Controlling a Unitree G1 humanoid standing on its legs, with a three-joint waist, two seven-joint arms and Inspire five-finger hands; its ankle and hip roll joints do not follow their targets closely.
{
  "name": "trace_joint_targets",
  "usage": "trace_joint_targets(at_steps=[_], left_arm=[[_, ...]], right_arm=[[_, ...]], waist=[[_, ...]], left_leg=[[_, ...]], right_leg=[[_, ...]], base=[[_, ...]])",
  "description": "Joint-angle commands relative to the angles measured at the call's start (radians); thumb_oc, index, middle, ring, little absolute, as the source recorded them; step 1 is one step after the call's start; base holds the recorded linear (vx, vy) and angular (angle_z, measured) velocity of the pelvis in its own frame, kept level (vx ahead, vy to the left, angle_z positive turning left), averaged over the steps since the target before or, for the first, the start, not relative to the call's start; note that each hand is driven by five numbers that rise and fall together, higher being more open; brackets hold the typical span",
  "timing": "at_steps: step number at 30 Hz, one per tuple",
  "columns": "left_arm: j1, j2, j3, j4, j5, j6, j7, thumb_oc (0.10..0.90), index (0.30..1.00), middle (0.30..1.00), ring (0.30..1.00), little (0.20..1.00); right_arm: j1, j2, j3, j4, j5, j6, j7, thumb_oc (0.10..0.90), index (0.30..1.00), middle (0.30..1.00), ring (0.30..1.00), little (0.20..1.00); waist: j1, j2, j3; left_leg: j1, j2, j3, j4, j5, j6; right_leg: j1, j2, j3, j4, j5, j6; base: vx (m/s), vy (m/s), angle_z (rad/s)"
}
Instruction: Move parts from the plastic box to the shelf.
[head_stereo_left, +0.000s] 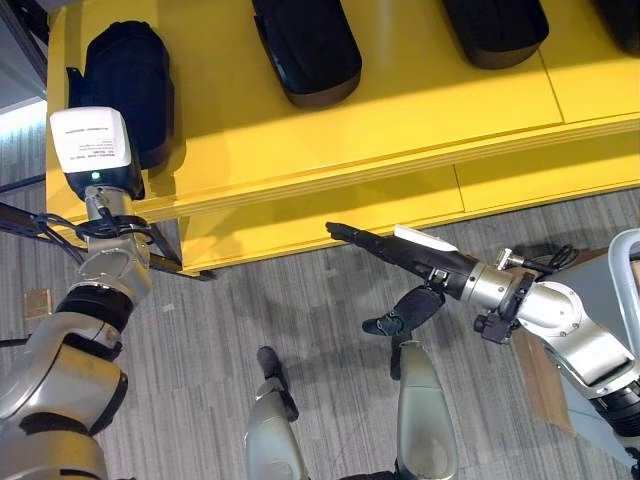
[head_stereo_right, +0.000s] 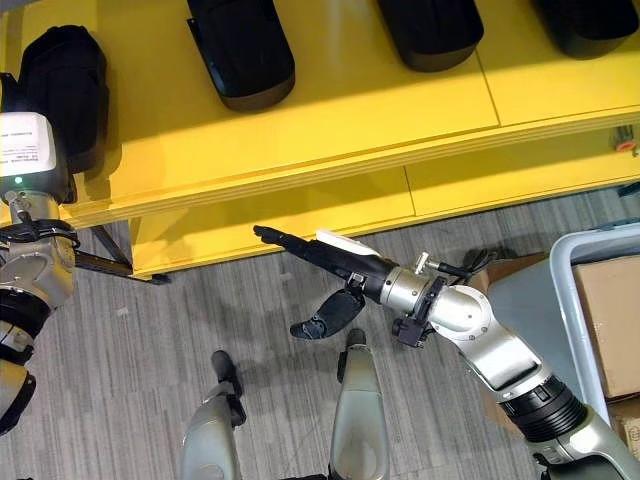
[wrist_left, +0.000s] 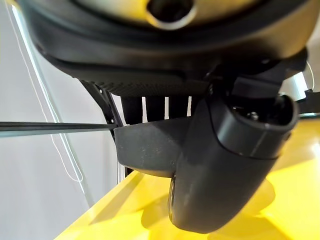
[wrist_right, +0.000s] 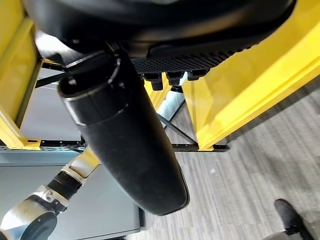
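We see a yellow shelf (head_stereo_left: 400, 110) with black parts lying on its top board; one black part (head_stereo_left: 128, 85) sits at the shelf's left end, a second (head_stereo_left: 305, 45) lies further along, and a third (head_stereo_left: 495, 28) beyond that. Our left hand (wrist_left: 215, 165) is up at the leftmost part; in its wrist view the fingers (wrist_left: 155, 107) reach down behind the part's dark body and the thumb lies along its front, resting on the yellow board; we cannot tell whether the hand grips the part or has let go, because the fingertips are hidden behind it. Our right hand (head_stereo_right: 320, 255) hangs over the grey floor (head_stereo_left: 250, 310) just in front of the shelf's lower edge, fingers straight and relaxed, thumb drooping, holding nothing. At the right edge a grey plastic box (head_stereo_right: 560, 265) holds a brown carton (head_stereo_right: 610, 320).
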Motion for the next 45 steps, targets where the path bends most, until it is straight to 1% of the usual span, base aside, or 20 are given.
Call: trace_joint_targets(at_steps=[1,2,6,8,11,14,17,20,25,28,33,35,38,42,43,44,45], left_arm=[[-0.124,0.042,0.053,-0.003,0.044,0.060,0.085,0.400,0.300,0.300,0.300,0.300],[-0.151,0.035,0.044,-0.001,0.040,0.074,0.090,0.400,0.300,0.300,0.300,0.300],[-0.196,0.031,0.040,0.018,0.057,0.062,0.103,0.400,0.300,0.300,0.300,0.300],[-0.208,0.027,0.033,0.016,0.058,0.074,0.097,0.400,0.300,0.300,0.300,0.300],[-0.211,0.029,0.027,0.006,0.047,0.087,0.098,0.400,0.300,0.300,0.300,0.300],[-0.208,0.035,0.028,0.009,0.046,0.082,0.099,0.400,0.300,0.300,0.300,0.300],[-0.216,0.036,0.026,0.017,0.048,0.081,0.101,0.400,0.300,0.300,0.300,0.300],[-0.218,0.025,0.023,0.011,0.059,0.094,0.098,0.400,0.300,0.300,0.300,0.300],[-0.225,0.029,0.017,0.009,0.062,0.098,0.089,0.400,0.300,0.300,0.300,0.300],[-0.232,0.033,0.015,0.016,0.054,0.125,0.084,0.400,0.300,0.300,0.300,0.300],[-0.270,0.050,0.000,0.073,0.021,0.119,0.073,0.400,0.300,0.300,0.300,0.300],[-0.273,0.047,-0.005,0.084,0.008,0.128,0.078,0.400,0.300,0.300,0.300,0.300],[-0.287,0.046,-0.012,0.105,0.008,0.126,0.072,0.400,0.300,0.300,0.300,0.300],[-0.297,0.043,-0.017,0.110,0.001,0.125,0.090,0.400,0.300,0.300,0.300,0.300],[-0.308,0.041,-0.021,0.114,-0.001,0.124,0.109,0.861,0.945,0.945,0.945,0.945],[-0.317,0.040,-0.022,0.115,0.010,0.126,0.109,0.900,1.000,1.000,1.000,1.000],[-0.324,0.043,-0.025,0.118,0.013,0.128,0.099,0.900,1.000,1.000,1.000,1.000]], right_arm=[[-0.075,0.047,-0.017,-0.077,0.066,-0.087,-0.034,0.900,1.000,1.000,1.000,1.000],[-0.070,0.060,-0.022,-0.099,0.049,-0.079,-0.051,0.900,1.000,1.000,1.000,1.000],[-0.071,0.073,-0.030,-0.116,0.025,-0.068,-0.076,0.900,1.000,1.000,1.000,1.000],[-0.066,0.071,-0.036,-0.126,0.030,-0.061,-0.078,0.900,1.000,1.000,1.000,1.000],[-0.055,0.062,-0.048,-0.129,0.041,-0.065,-0.071,0.900,1.000,1.000,1.000,1.000],[-0.043,0.061,-0.066,-0.135,0.043,-0.063,-0.059,0.900,1.000,1.000,1.000,1.000],[-0.042,0.063,-0.074,-0.133,0.042,-0.061,-0.057,0.900,1.000,1.000,1.000,1.000],[-0.040,0.065,-0.082,-0.133,0.051,-0.049,-0.058,0.900,1.000,1.000,1.000,1.000],[-0.031,0.063,-0.085,-0.128,0.055,-0.044,-0.062,0.900,1.000,1.000,1.000,1.000],[-0.030,0.064,-0.086,-0.116,0.042,-0.040,-0.070,0.900,1.000,1.000,1.000,1.000],[-0.041,0.071,-0.088,-0.107,0.031,-0.028,-0.085,0.900,1.000,1.000,1.000,1.000],[-0.044,0.073,-0.087,-0.102,0.023,-0.026,-0.092,0.900,1.000,1.000,1.000,1.000],[-0.044,0.072,-0.090,-0.096,0.020,-0.023,-0.091,0.900,1.000,1.000,1.000,1.000],[-0.043,0.070,-0.091,-0.094,0.017,-0.018,-0.092,0.900,1.000,1.000,1.000,1.000],[-0.045,0.069,-0.090,-0.092,0.020,-0.017,-0.095,0.900,1.000,1.000,1.000,1.000],[-0.044,0.067,-0.089,-0.091,0.019,-0.019,-0.098,0.900,1.000,1.000,1.000,1.000],[-0.044,0.065,-0.088,-0.089,0.022,-0.020,-0.097,0.900,1.000,1.000,1.000,1.000]], waist=[[0.003,0.006,-0.081],[0.008,-0.001,-0.070],[0.018,-0.014,-0.050],[0.019,-0.019,-0.048],[0.019,-0.026,-0.044],[0.017,-0.034,-0.045],[0.013,-0.042,-0.043],[0.013,-0.049,-0.043],[0.012,-0.053,-0.043],[0.006,-0.055,-0.041],[-0.005,-0.058,-0.036],[-0.010,-0.059,-0.033],[-0.018,-0.062,-0.027],[-0.025,-0.066,-0.025],[-0.025,-0.068,-0.025],[-0.025,-0.070,-0.025],[-0.025,-0.071,-0.024]], left_leg=[[-0.038,0.060,-0.042,0.031,-0.035,0.000],[-0.059,0.051,-0.052,0.046,-0.040,0.000],[-0.094,0.048,-0.063,0.079,-0.050,-0.001],[-0.100,0.050,-0.065,0.088,-0.055,0.000],[-0.108,0.059,-0.066,0.100,-0.061,-0.001],[-0.112,0.062,-0.069,0.105,-0.065,-0.001],[-0.112,0.064,-0.065,0.106,-0.067,0.001],[-0.114,0.060,-0.064,0.115,-0.077,0.005],[-0.119,0.058,-0.065,0.137,-0.094,0.010],[-0.127,0.055,-0.059,0.163,-0.111,0.015],[-0.134,0.052,-0.044,0.191,-0.128,0.018],[-0.139,0.052,-0.036,0.204,-0.136,0.018],[-0.145,0.054,-0.029,0.230,-0.152,0.018],[-0.153,0.057,-0.021,0.250,-0.165,0.020],[-0.157,0.057,-0.021,0.257,-0.168,0.020],[-0.160,0.058,-0.022,0.263,-0.171,0.019],[-0.161,0.060,-0.021,0.266,-0.173,0.019]], right_leg=[[0.045,0.017,0.013,-0.036,-0.031,0.021],[0.042,0.016,0.015,-0.048,-0.020,0.029],[0.044,0.017,0.002,-0.079,-0.003,0.031],[0.046,0.018,-0.003,-0.088,0.001,0.031],[0.048,0.024,-0.008,-0.102,0.005,0.029],[0.046,0.029,-0.005,-0.111,0.010,0.028],[0.044,0.034,-0.002,-0.122,0.018,0.029],[0.043,0.039,0.001,-0.127,0.019,0.027],[0.039,0.044,0.006,-0.119,0.015,0.022],[0.033,0.046,0.013,-0.125,0.021,0.020],[0.023,0.050,0.021,-0.136,0.037,0.020],[0.020,0.050,0.023,-0.143,0.043,0.020],[0.015,0.048,0.031,-0.146,0.048,0.021],[0.007,0.045,0.036,-0.150,0.054,0.021],[0.005,0.045,0.037,-0.151,0.056,0.020],[0.002,0.045,0.037,-0.150,0.057,0.020],[0.001,0.046,0.036,-0.149,0.057,0.020]], base=[[-0.08,0.000,-0.02],[-0.08,-0.004,0.01],[-0.03,-0.018,0.06],[0.04,-0.019,-0.04],[0.07,0.002,-0.05],[0.10,-0.002,-0.04],[0.08,0.008,-0.05],[0.10,0.006,-0.02],[0.09,0.001,-0.01],[0.11,0.026,-0.04],[0.07,0.030,-0.05],[0.06,0.029,-0.06],[0.05,0.025,-0.08],[0.04,0.009,-0.12],[0.03,-0.013,-0.02],[0.03,-0.020,-0.01],[0.00,0.000,0.00]])
